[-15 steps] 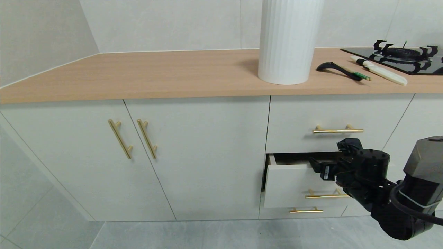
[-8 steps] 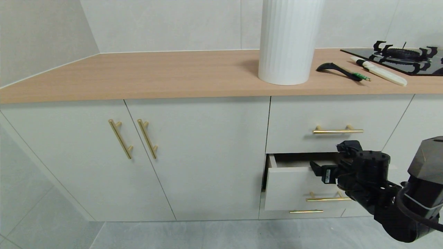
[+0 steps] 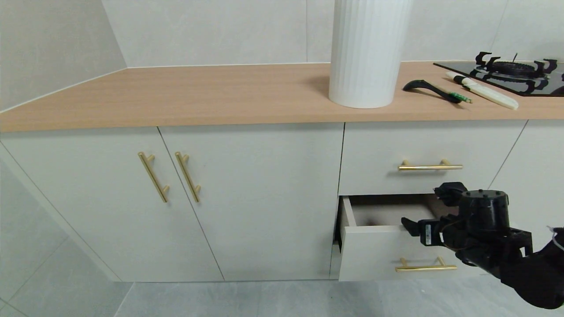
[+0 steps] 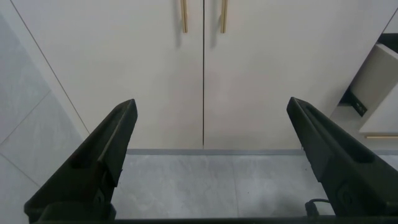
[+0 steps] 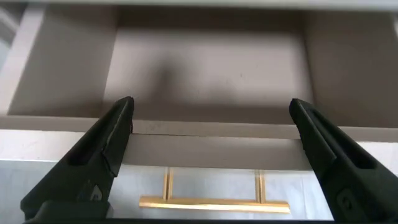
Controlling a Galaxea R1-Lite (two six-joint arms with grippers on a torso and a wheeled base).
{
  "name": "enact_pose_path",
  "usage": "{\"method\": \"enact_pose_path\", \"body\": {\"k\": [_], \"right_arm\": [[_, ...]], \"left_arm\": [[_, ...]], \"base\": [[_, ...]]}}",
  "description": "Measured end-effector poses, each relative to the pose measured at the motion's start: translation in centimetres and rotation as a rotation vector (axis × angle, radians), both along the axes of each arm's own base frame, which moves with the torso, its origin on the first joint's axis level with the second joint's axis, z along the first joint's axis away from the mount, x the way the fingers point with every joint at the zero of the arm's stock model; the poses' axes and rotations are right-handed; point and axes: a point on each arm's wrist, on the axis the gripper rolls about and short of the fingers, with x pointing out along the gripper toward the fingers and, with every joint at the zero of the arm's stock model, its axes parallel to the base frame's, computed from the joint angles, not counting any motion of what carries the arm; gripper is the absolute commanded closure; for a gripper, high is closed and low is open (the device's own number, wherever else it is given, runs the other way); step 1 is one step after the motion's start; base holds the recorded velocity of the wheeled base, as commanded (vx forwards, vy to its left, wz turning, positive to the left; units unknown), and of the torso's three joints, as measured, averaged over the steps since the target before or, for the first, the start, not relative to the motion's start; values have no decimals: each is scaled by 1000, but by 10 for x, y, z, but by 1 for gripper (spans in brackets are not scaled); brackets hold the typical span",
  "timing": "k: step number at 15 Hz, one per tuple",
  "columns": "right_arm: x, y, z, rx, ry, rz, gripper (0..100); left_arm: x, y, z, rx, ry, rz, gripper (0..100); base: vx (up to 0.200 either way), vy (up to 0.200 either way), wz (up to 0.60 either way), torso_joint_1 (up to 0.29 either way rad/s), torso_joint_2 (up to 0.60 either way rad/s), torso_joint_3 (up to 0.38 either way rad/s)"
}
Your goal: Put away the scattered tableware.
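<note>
Tableware (image 3: 436,91) lay on the counter (image 3: 198,94) where it had been a second before. In the head view, a black ladle (image 3: 418,83) and a white knife (image 3: 489,93) sat close together between the tall white cylinder (image 3: 365,53) and the stove (image 3: 511,70), and neither had been touched. What had changed was lower down. The middle drawer (image 3: 374,253) had slid well out of the cabinet, showing far more of its bare inside than a second earlier. The right claw (image 3: 423,206) had drawn back and dropped with it. It hung over the drawer's front edge with its fingers spread, holding nothing. How it had pulled the drawer I could not tell.

From the left wrist, the left claw (image 4: 211,106) was spread wide and empty, down near the floor before the closed cupboard doors (image 4: 205,68). The pulled-out drawer (image 4: 379,68) showed at the edge, well apart from it.

From the right wrist, the right claw (image 5: 211,104) was plainly open, one finger to each side of the view. The drawer (image 5: 205,68) lay under it, with nothing visible inside, and its gold handle (image 5: 214,202) ran along the front panel just below.

My judgement was that the opening step was about done. The storage place was ready, while every piece remained to be fetched from the counter above and to the right.
</note>
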Motion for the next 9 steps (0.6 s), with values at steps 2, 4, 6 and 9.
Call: {"method": "enact_pose_path", "body": {"k": [2, 4, 6, 9], "right_arm": [[-8, -1, 5, -5, 68, 20, 0], [-17, -3, 12, -12, 138, 34, 0], [-25, -5, 20, -13, 209, 57, 0], [-35, -6, 30, -12, 297, 89, 0]], "left_arm": [[0, 0, 0, 0, 0, 0, 0], [0, 0, 0, 0, 0, 0, 0], [0, 0, 0, 0, 0, 0, 0], [0, 0, 0, 0, 1, 0, 0]], "base": [[0, 0, 0, 0, 0, 0], [0, 0, 0, 0, 0, 0], [0, 0, 0, 0, 0, 0], [0, 0, 0, 0, 0, 0]]}}
